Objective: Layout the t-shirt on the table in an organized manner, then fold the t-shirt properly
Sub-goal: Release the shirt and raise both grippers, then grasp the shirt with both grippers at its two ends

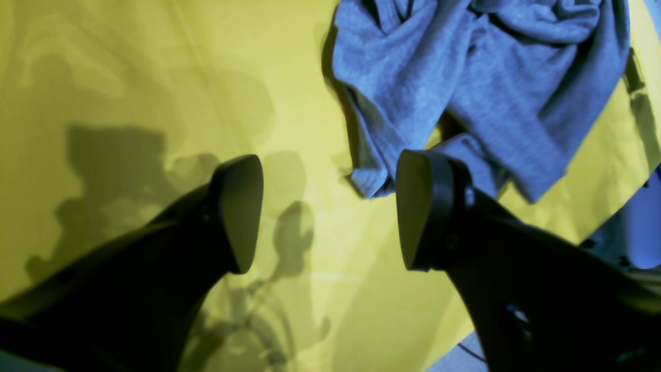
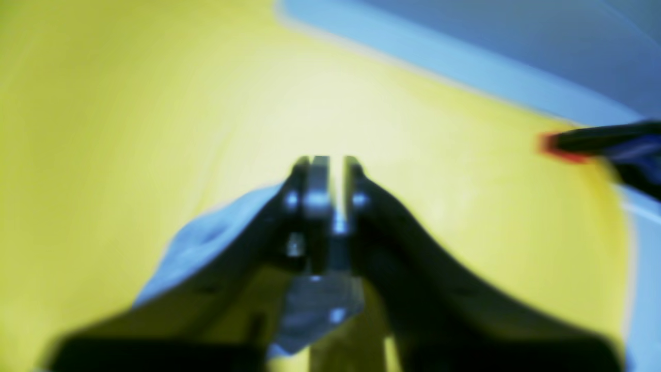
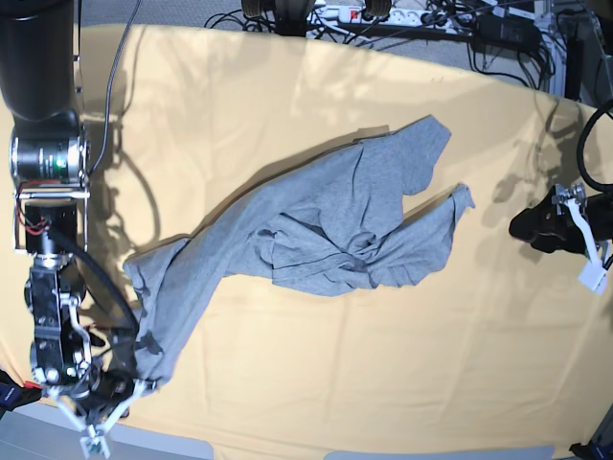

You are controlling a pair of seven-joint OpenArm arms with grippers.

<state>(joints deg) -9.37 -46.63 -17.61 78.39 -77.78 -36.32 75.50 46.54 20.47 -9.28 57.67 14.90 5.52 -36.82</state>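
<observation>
The grey t-shirt (image 3: 326, 220) lies crumpled and stretched diagonally across the yellow table (image 3: 383, 383), plain side up, with no lettering showing. Its lower-left corner runs into my right gripper (image 3: 144, 372) near the table's front left edge. The right wrist view is blurred: the right gripper (image 2: 333, 170) has its jaws a thin slit apart, with grey cloth (image 2: 206, 243) beside and under the fingers. My left gripper (image 1: 330, 206) hangs open over bare table (image 1: 129, 77), its right finger (image 1: 428, 206) just short of a bunched shirt end (image 1: 465, 77). In the base view the left gripper (image 3: 536, 225) stands right of the sleeve, apart from it.
Cables and a power strip (image 3: 383, 14) lie beyond the table's far edge. The front edge and grey floor (image 3: 172, 450) sit close behind my right gripper. A blurred red-and-black thing (image 2: 568, 144) shows by the table's edge in the right wrist view.
</observation>
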